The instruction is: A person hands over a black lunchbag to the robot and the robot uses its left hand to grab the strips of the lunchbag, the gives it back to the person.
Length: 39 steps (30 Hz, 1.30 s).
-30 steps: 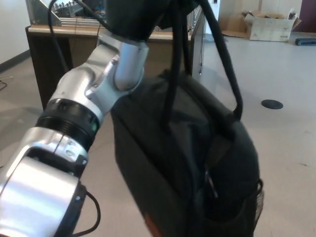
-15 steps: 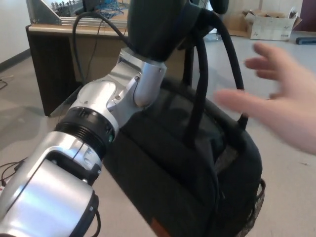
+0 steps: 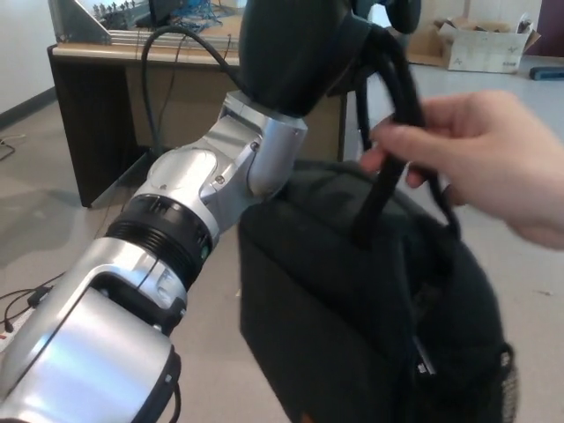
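head view | looks down and forward along left arm [image 3: 167, 256] | close-up | floor [image 3: 502, 132] behind

The left hand [image 3: 304, 44] runs off the top edge, so its fingers around the straps [image 3: 397, 97] cannot be made out. The lunchbag [image 3: 370, 308] is cut off at the bottom edge, and the person's hand [image 3: 480, 150], blurred, leaves at the right edge.
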Motion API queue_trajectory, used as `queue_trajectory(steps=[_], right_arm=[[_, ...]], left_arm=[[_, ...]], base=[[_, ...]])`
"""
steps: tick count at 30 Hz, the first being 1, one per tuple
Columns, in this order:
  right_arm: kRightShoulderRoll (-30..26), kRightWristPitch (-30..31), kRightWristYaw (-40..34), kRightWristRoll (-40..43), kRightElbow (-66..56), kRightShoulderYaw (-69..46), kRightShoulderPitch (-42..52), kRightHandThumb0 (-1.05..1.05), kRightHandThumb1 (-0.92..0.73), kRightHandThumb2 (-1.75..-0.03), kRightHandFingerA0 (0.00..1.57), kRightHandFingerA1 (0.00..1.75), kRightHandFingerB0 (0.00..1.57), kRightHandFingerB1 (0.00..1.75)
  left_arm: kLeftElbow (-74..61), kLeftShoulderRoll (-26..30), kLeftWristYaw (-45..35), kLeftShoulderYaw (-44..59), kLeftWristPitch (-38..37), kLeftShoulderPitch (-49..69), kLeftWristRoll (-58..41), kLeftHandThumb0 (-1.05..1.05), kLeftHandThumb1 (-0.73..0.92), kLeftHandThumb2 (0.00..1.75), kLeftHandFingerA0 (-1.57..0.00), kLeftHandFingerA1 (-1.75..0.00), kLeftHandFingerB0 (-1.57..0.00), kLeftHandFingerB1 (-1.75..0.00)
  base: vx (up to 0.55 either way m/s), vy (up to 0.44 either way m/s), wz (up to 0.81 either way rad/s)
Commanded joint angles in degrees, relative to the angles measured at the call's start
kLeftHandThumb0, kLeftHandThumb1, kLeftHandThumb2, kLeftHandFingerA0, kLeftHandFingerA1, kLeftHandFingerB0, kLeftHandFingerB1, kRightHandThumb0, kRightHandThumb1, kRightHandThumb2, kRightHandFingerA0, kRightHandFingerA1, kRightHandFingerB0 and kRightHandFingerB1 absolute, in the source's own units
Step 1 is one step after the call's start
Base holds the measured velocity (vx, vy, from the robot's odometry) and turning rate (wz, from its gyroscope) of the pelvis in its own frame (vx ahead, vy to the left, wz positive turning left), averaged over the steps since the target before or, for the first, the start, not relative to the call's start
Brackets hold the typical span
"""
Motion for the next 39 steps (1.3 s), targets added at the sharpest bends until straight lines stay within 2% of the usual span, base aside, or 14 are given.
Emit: queue_trajectory(steps=[1,2,3,4,9,10,11,21,31,32,34,35,38,39], right_arm=[[-0.6,0.6,-0.1,0.1,-0.6,0.0,0.9,-0.60,-0.72,-0.62,0.39,0.40,0.54,0.43],[-0.5,0.4,-0.2,0.4,-0.6,-0.3,1.0,-0.59,-0.72,-0.61,0.41,0.40,0.55,0.43],[-0.5,0.1,-0.3,0.4,-0.6,-0.3,1.0,-0.58,-0.72,-0.61,0.40,0.41,0.55,0.44],[-0.4,0.0,-0.3,0.4,-0.5,-0.3,1.0,-0.57,-0.72,-0.61,0.40,0.41,0.55,0.44],[-0.4,1.1,-0.3,0.3,-0.8,-0.2,0.8,-0.56,-0.71,-0.61,0.39,0.40,0.54,0.43],[-0.5,1.0,-0.5,0.2,-0.8,-0.2,0.4,-0.55,-0.71,-0.61,0.39,0.40,0.54,0.43],[-0.4,1.1,-0.7,0.1,-0.8,-0.2,0.3,-0.55,-0.70,-0.61,0.40,0.40,0.55,0.43],[-0.4,0.8,-1.0,-0.1,-1.0,-0.1,0.7,-0.53,-0.70,-0.61,0.41,0.41,0.56,0.44],[-0.7,0.8,-0.9,0.9,-1.3,-1.1,1.9,-0.56,-0.71,-0.61,0.44,0.41,0.55,0.43],[-0.9,0.5,-1.4,0.5,-1.6,-0.9,2.5,-0.63,-0.60,-0.97,0.39,0.56,0.44,0.55],[-1.1,0.4,-1.5,0.6,-2.0,-1.0,3.2,-0.56,-0.56,-0.97,0.40,0.58,0.39,0.54],[-1.1,0.4,-1.6,0.6,-2.2,-1.1,3.5,-0.58,-0.71,-0.61,0.47,0.45,0.46,0.40],[-1.0,0.6,-1.9,0.8,-2.4,-1.3,4.1,-0.57,-0.71,-0.61,0.45,0.44,0.43,0.39],[-0.9,1.0,-1.8,0.9,-2.5,-1.3,4.4,-0.61,-0.58,-0.96,0.39,0.57,0.30,0.50]], left_arm=[[-1.2,-0.1,-4.9,0.3,0.0,1.1,-2.7,-0.49,0.55,0.57,-0.61,-0.91,-0.56,-0.64],[-2.3,-0.3,-15.3,1.7,0.3,2.0,-6.8,-0.37,0.25,0.89,0.00,-0.50,0.00,-0.48],[-3.0,-0.6,-19.6,2.5,0.7,2.5,-8.9,-0.85,0.49,0.89,0.00,0.00,0.00,-0.03],[-4.2,-0.8,-23.5,3.2,1.7,3.0,-10.7,-0.98,0.62,0.61,0.00,0.00,0.00,0.00],[-13.9,0.5,-36.7,3.9,2.8,5.6,-16.5,-1.01,0.66,0.60,0.00,0.00,0.00,0.00],[-15.4,0.7,-37.6,3.9,2.9,5.6,-16.8,-0.98,0.51,0.89,0.00,0.00,0.00,0.00],[-17.0,0.8,-38.4,4.0,3.0,6.0,-17.4,-1.00,0.67,0.60,0.00,0.00,0.00,0.00],[-38.4,6.0,-47.8,7.2,9.2,13.6,-24.5,-1.02,0.62,0.61,0.00,0.00,0.00,0.00],[-49.9,21.3,-44.7,19.9,1.9,43.7,-31.1,-0.67,0.41,0.81,-0.02,-0.15,-0.07,-0.18],[-50.6,22.4,-44.2,21.3,0.1,49.2,-32.3,-0.69,0.50,0.57,-0.02,-0.25,-0.04,-0.25],[-51.5,23.1,-44.0,23.0,-0.9,57.3,-34.0,-0.67,0.41,0.76,-0.06,-0.24,-0.09,-0.25],[-51.0,23.5,-43.4,23.6,-1.9,60.7,-34.0,-0.70,0.43,0.77,-0.07,-0.26,-0.10,-0.28],[-46.9,24.7,-41.8,24.3,-6.7,68.5,-34.2,-0.74,0.46,0.80,-0.07,-0.30,-0.11,-0.31],[-44.8,25.4,-40.5,24.7,-8.2,73.1,-32.9,-0.75,0.47,0.81,-0.07,-0.32,-0.11,-0.33]], base=[[0.00,0.000,0.00],[0.00,0.000,0.00],[0.00,0.000,0.00],[0.00,0.000,0.00],[0.00,0.000,0.00],[0.00,0.000,0.00],[0.00,0.000,0.00],[0.00,0.000,0.00],[0.00,0.000,0.00],[0.00,0.000,0.00],[0.00,0.000,0.00],[0.00,0.000,0.00],[0.00,0.000,0.00],[0.00,0.000,0.00]])
